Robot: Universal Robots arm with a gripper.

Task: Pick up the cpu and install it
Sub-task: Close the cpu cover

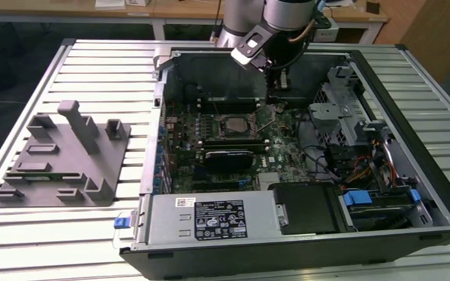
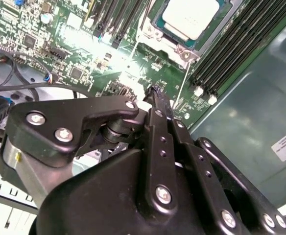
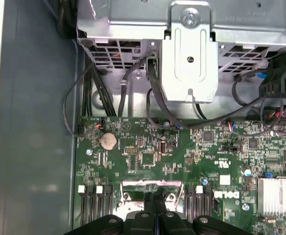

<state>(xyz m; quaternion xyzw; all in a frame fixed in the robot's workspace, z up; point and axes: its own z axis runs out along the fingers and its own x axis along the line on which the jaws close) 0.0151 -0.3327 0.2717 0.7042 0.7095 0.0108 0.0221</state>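
Note:
The cpu (image 2: 189, 17), a small square chip with a silvery top, lies flat inside the socket frame (image 2: 158, 30) on the green motherboard (image 2: 79, 54). In the exterior view the cpu (image 1: 231, 124) sits in the middle of the open computer case. My gripper (image 2: 155, 94) hangs above the board beside the socket, off the chip, its black fingers pressed together with nothing between them. The first wrist view shows the fingertips (image 3: 156, 197) closed over the board near the memory slots. In the exterior view the gripper (image 1: 278, 82) is above the case's far side.
The thin socket lever (image 2: 182, 83) stands beside the fingers. A black heatsink block (image 1: 229, 159) lies below the socket. The drive cage (image 1: 342, 111) with cables, the power supply (image 1: 209, 219) and the case walls hem the board in. A grey fixture (image 1: 61, 158) stands at the exterior view's left.

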